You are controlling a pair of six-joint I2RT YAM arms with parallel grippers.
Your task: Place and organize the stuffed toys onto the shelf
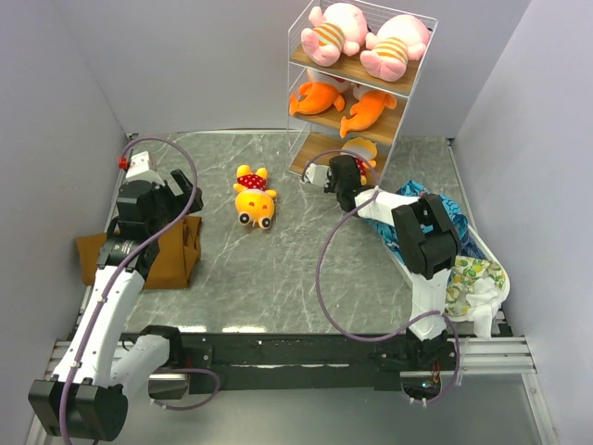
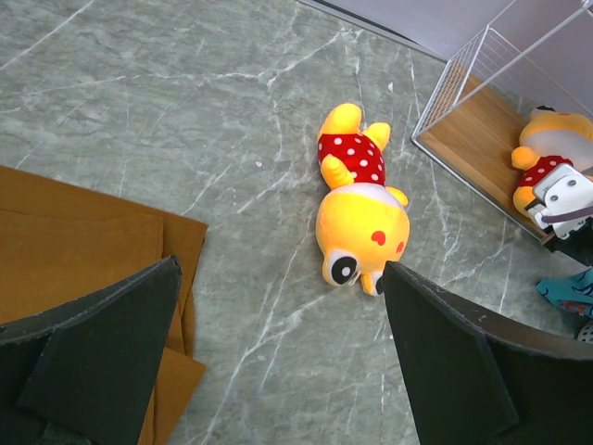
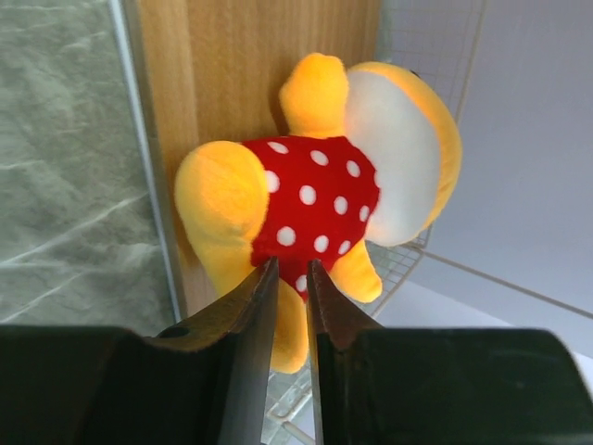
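One yellow toy (image 3: 320,190) sits on the bottom board (image 3: 213,65) of the shelf (image 1: 348,74), my right gripper (image 3: 290,269) has its fingers (image 3: 248,311) nearly together against it, pinching or not I cannot tell, so I should let go fully and back out slowly, my left gripper (image 2: 280,278) wide open.

Two pink toys (image 1: 334,32) (image 1: 397,48) are lying on the top board of the shelf (image 1: 413,82), two orange fish toys (image 1: 315,97) (image 1: 369,109) on the middle board. The right pincer (image 1: 339,182) is reaching toward the bottom board's yellow toy (image 1: 361,148). A second yellow toy (image 1: 254,197) is lying on the tabletop (image 1: 278,278), well apart from the left pincer (image 1: 159,198).
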